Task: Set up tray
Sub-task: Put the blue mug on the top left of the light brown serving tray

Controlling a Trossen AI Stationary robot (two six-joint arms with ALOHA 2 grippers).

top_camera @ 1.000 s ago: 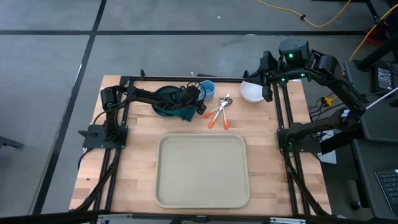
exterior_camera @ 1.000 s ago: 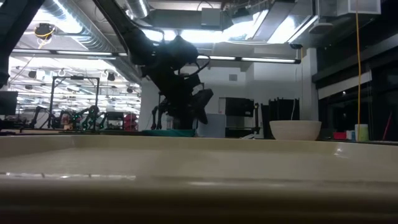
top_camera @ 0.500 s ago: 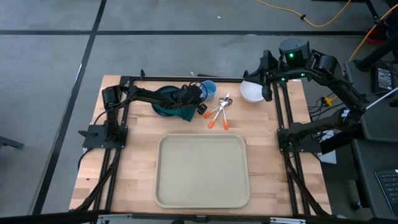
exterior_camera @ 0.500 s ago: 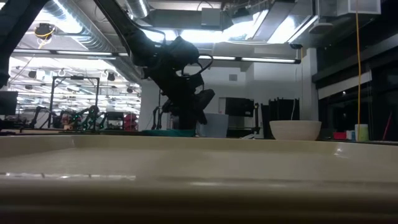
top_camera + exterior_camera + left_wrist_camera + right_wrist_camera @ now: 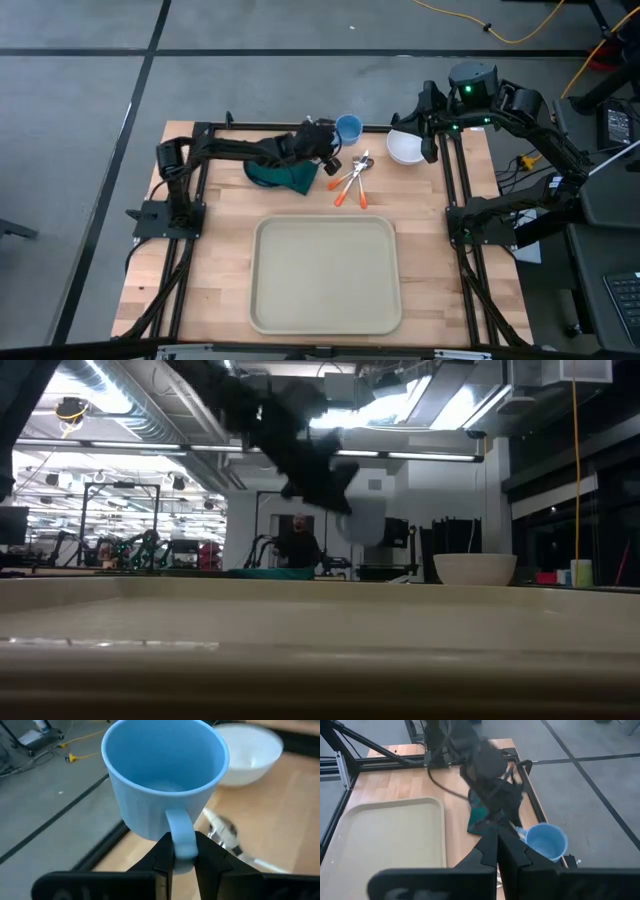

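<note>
The tray (image 5: 325, 274) lies flat on the near middle of the wooden desk (image 5: 230, 290), with nothing on it; in the low view its pale rim (image 5: 320, 630) fills the foreground, and the right wrist view shows it too (image 5: 385, 840).

Beyond its far edge lie utensils with orange handles (image 5: 350, 180), a dark teal plate with a dark green napkin (image 5: 285, 177) draped on it, and a white bowl (image 5: 405, 148) near the far right corner.

The left gripper (image 5: 182, 851) is above the far edge of the desk, just beyond the napkin, and is closed on the handle of a light blue mug (image 5: 165, 775). The mug (image 5: 348, 127) is off the desk: the low view shows it hanging well above the surface (image 5: 362, 520), and the right wrist view shows it beside the left arm (image 5: 546, 841).

The right gripper (image 5: 496, 851) has its fingers pressed together with nothing between them. It waits raised over the far right corner of the desk, by the bowl.
</note>
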